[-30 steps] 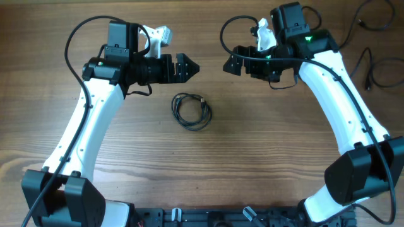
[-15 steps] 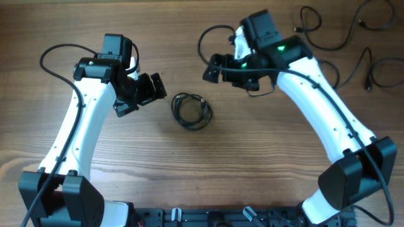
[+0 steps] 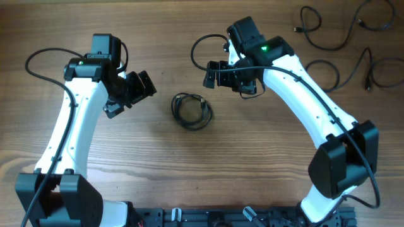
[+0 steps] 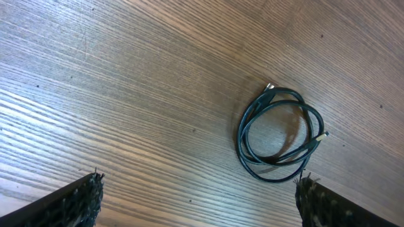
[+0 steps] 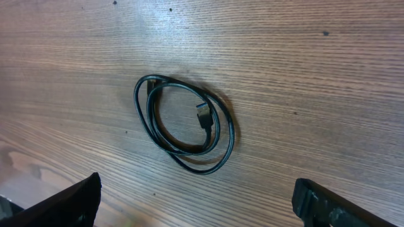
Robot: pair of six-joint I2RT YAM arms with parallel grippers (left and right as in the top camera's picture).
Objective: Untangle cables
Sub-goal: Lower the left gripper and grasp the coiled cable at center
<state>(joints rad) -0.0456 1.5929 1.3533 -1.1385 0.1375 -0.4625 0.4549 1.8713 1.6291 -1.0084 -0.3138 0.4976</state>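
Note:
A dark cable coiled in loops (image 3: 191,111) lies flat on the wooden table between my two arms. It shows in the left wrist view (image 4: 278,142) at the right, with a plug end at its right side, and in the right wrist view (image 5: 184,123) near the middle. My left gripper (image 3: 146,85) is open and empty, to the left of the coil and above the table. My right gripper (image 3: 210,74) is open and empty, above and right of the coil. Neither gripper touches the cable.
Several other dark cables (image 3: 344,44) lie loose at the far right corner of the table, behind my right arm. The table (image 3: 189,164) is bare wood around the coil.
Both arms have moved: the left gripper moved left and down, the right gripper moved left. The coil has not moved.

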